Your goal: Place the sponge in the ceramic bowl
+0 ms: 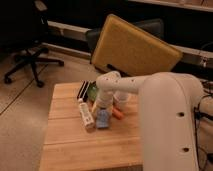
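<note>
A blue sponge (102, 119) lies on the wooden table (65, 142), near its middle. My gripper (101, 103) points down just behind the sponge, at the end of the white arm (150, 95) that reaches in from the right. It is very close to the sponge, but I cannot tell whether they touch. A white bowl-like vessel (121, 98) stands right of the gripper, partly hidden by the arm.
A white bottle (86, 115) lies left of the sponge and a small orange item (117, 113) to its right. A green object (93, 90) and a dark striped packet (82, 90) sit at the table's back. Behind are a yellow board (135, 47) and an office chair (30, 55).
</note>
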{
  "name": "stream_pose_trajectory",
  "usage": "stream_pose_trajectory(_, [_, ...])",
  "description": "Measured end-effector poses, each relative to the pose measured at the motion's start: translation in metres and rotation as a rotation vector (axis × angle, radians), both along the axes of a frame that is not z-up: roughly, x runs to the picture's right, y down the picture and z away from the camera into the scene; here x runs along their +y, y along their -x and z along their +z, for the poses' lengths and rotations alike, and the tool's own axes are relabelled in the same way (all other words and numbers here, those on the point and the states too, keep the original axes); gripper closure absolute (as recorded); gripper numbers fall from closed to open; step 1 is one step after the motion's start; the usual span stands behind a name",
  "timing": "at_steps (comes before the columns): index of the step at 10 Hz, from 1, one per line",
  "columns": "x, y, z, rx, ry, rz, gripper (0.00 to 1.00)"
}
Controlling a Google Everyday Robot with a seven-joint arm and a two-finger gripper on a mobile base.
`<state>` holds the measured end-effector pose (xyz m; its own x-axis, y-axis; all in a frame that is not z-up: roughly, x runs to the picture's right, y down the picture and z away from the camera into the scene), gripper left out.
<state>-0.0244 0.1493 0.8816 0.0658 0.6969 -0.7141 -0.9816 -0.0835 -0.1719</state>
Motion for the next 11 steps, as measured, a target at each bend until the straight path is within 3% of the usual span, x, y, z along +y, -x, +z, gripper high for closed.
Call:
stream_pose_trajectory(2, [0.006,0.000,0.003,-0.009,0.021,-0.003,0.42])
stream_pose_trajectory(6, [0.011,0.000,0.004,-0.050,0.040,-0.033,0.84])
stream_pose_trajectory(8, [0.010,0.000,0.003,-0.056,0.047,-0.034,0.98])
stream_pose_trajectory(11, [-0.016,0.006,-0.017,-0.063,0.021,-0.060,1.00])
